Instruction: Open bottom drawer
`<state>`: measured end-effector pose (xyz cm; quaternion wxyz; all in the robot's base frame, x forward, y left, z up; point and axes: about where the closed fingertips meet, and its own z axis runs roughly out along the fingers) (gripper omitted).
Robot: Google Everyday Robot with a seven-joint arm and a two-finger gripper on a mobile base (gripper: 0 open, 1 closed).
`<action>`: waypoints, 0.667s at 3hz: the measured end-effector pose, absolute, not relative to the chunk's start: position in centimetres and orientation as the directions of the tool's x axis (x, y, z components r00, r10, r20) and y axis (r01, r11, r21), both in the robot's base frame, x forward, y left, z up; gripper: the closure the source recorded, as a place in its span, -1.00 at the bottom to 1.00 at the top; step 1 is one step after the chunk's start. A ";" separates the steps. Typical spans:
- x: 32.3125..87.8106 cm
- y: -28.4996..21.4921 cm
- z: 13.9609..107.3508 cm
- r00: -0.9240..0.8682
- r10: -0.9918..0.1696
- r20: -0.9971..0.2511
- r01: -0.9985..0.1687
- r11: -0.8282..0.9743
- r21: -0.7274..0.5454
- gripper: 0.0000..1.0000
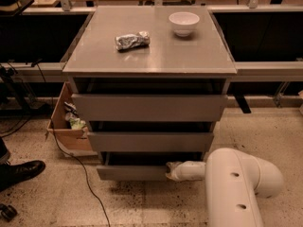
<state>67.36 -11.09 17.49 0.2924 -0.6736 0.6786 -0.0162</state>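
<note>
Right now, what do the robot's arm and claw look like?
The arm is smooth off-white, a fat rounded tube with two small dark oval holes, narrowing to a slimmer wrist. The claw, at the right end of the bottom drawer front, is a pale, lumpy cream tip. No cables or markings show.

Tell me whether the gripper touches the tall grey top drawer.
No, the gripper is low, at the slim grey bottom drawer.
</note>
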 end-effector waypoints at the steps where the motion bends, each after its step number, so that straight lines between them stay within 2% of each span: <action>1: 67.4 -11.1 18.1 0.078 -0.924 -0.375 -0.905 0.092 -0.416 -0.06; 2: 67.4 -11.1 18.5 0.078 -0.924 -0.375 -0.905 0.092 -0.416 -0.53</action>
